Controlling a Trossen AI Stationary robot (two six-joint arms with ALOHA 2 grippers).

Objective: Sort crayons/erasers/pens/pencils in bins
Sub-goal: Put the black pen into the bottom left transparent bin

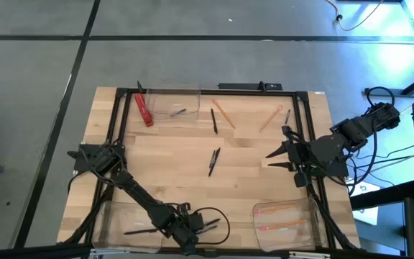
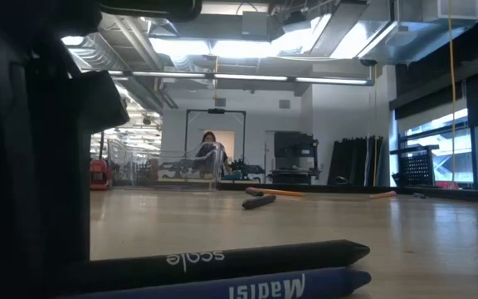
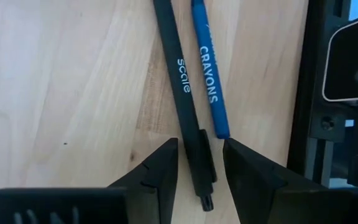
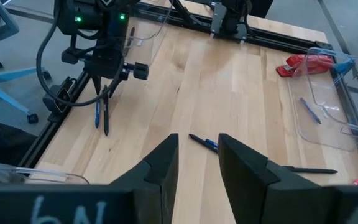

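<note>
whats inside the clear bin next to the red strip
The bin by the red strip holds one short bluish crayon, lying loose on its floor. Nothing else shows inside it; its clear walls hide nothing, though glare blurs the far corner.

A black pen (image 3: 185, 99) printed "scale" and a blue crayon (image 3: 209, 74) lie side by side, nearly touching. Another pen (image 1: 214, 161) lies mid-surface beside a crayon; a third pen (image 1: 213, 120) lies farther back near two orange pencils (image 1: 223, 113). Two pencils (image 1: 279, 210) rest in the near-right bin (image 1: 256, 229), a pen in the near-left bin (image 1: 99, 229), and a crayon (image 1: 178, 112) in the far bin (image 1: 192, 97).
</note>
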